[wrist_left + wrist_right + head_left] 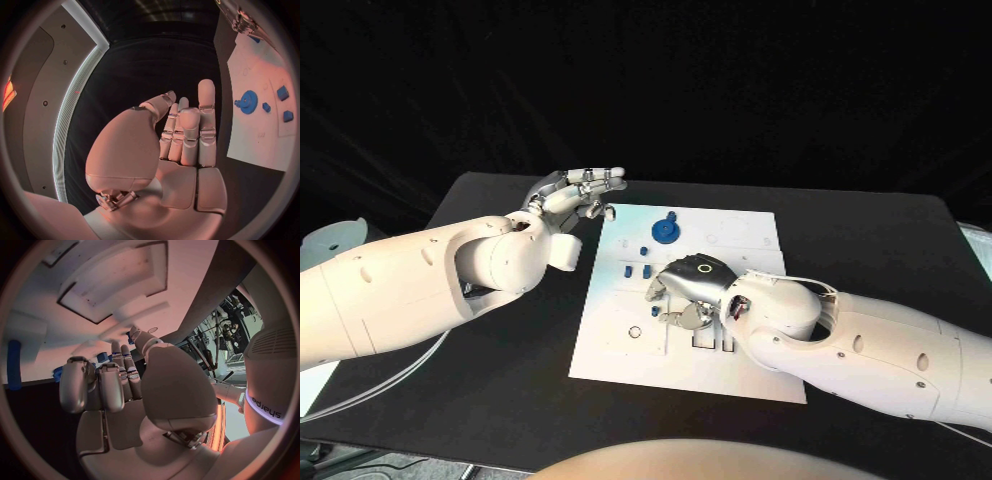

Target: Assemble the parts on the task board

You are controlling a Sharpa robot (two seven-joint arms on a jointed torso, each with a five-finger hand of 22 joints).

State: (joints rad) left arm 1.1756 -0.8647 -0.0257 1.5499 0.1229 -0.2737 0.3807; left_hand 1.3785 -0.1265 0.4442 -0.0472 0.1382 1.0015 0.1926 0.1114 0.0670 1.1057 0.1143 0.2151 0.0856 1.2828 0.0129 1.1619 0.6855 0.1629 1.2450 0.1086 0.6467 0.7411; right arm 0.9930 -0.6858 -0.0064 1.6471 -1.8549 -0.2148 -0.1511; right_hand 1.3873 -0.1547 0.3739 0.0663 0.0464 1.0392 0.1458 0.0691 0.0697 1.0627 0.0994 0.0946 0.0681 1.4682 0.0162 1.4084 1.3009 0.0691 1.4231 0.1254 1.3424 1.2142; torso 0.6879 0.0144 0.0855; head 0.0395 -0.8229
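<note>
1. Here, a white task board [733,375] is lying flat in the middle of a black table [877,240], with one white arm coming in from each side.
2. The left hand [581,190] is hovering over the table just off the board's far left corner; it is holding nothing, and its fingers are standing straight and close together.
3. The right hand [687,290] is sitting low over the middle of the board, palm down, fingers curled toward the surface. Whether it is pinching anything cannot be told.
4. One round blue gear [668,230] is lying on the far part of the board, well clear of both hands.
5. Four small blue parts are showing on the board: two [636,270] are sitting side by side just left of the right hand, one [651,249] is lying between them and the gear, and one is right by the right hand's fingertips.
6. One small ring [635,332] is lying near the board's left edge, on the near side of the right hand.
7. Rectangular slots [710,338] are showing in the board just beside the right wrist.
</note>
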